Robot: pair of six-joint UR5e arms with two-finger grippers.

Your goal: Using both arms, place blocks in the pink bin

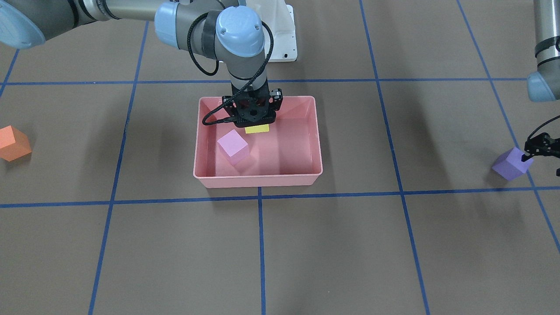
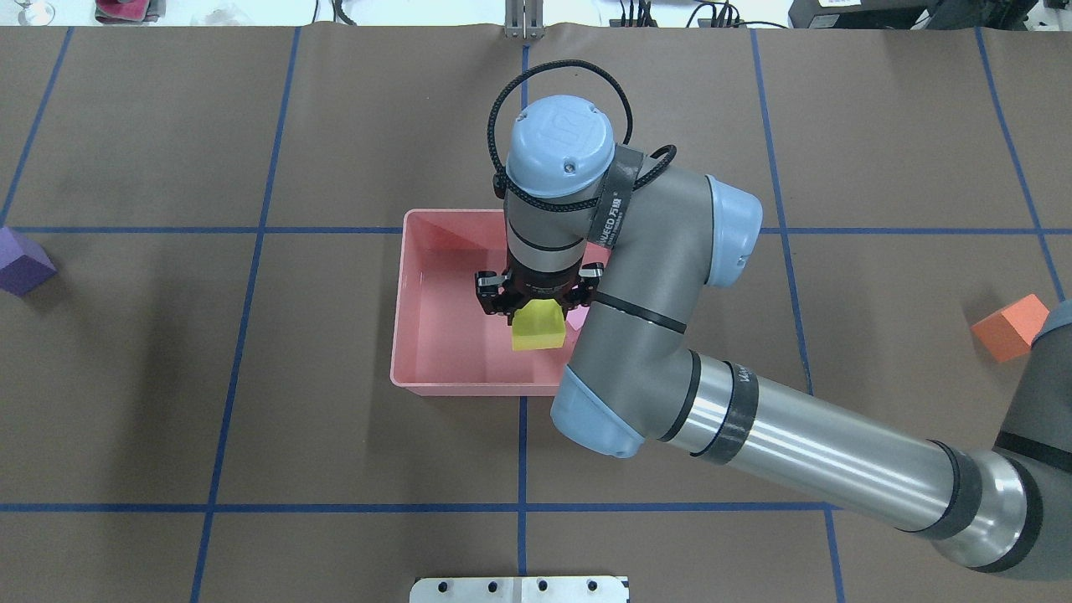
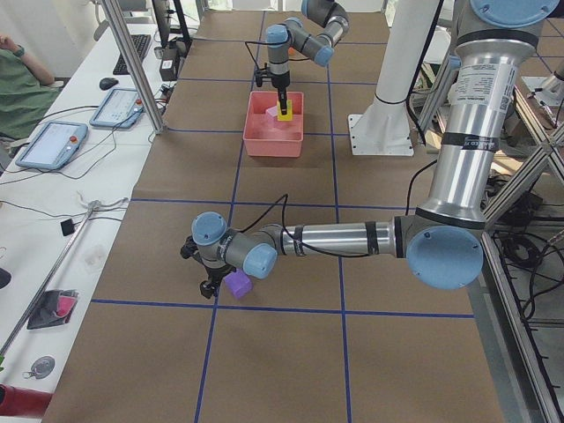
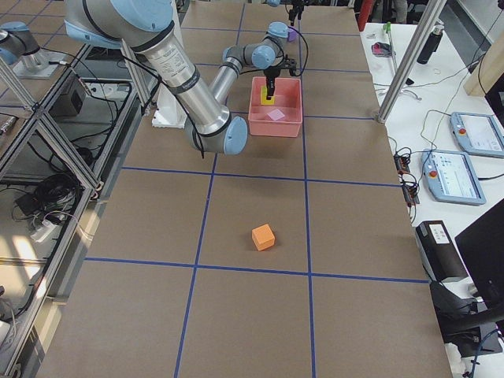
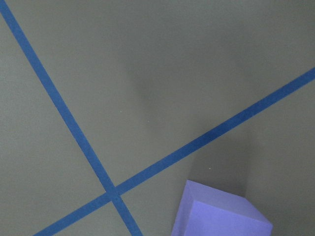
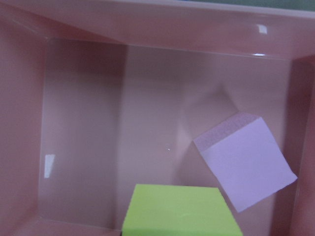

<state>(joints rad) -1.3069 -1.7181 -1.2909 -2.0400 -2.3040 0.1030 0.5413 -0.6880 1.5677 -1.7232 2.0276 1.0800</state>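
My right gripper (image 1: 256, 124) is shut on the yellow block (image 2: 538, 328) and holds it up near the rim of the pink bin (image 1: 258, 179). The light pink block (image 1: 233, 146) lies in the bin beside it and also shows in the right wrist view (image 6: 246, 167). The purple block (image 1: 511, 164) sits on the table at my far left. My left gripper (image 1: 541, 164) hovers at its edge, fingers apart and empty. The left wrist view shows only part of that block (image 5: 221, 211). The orange block (image 2: 1009, 327) sits alone at my far right.
Blue tape lines (image 1: 260, 245) grid the brown table. The white robot base (image 1: 286, 35) stands just behind the bin. My right arm's forearm (image 2: 804, 444) stretches across the right half of the table. Side benches hold tablets (image 3: 51, 141).
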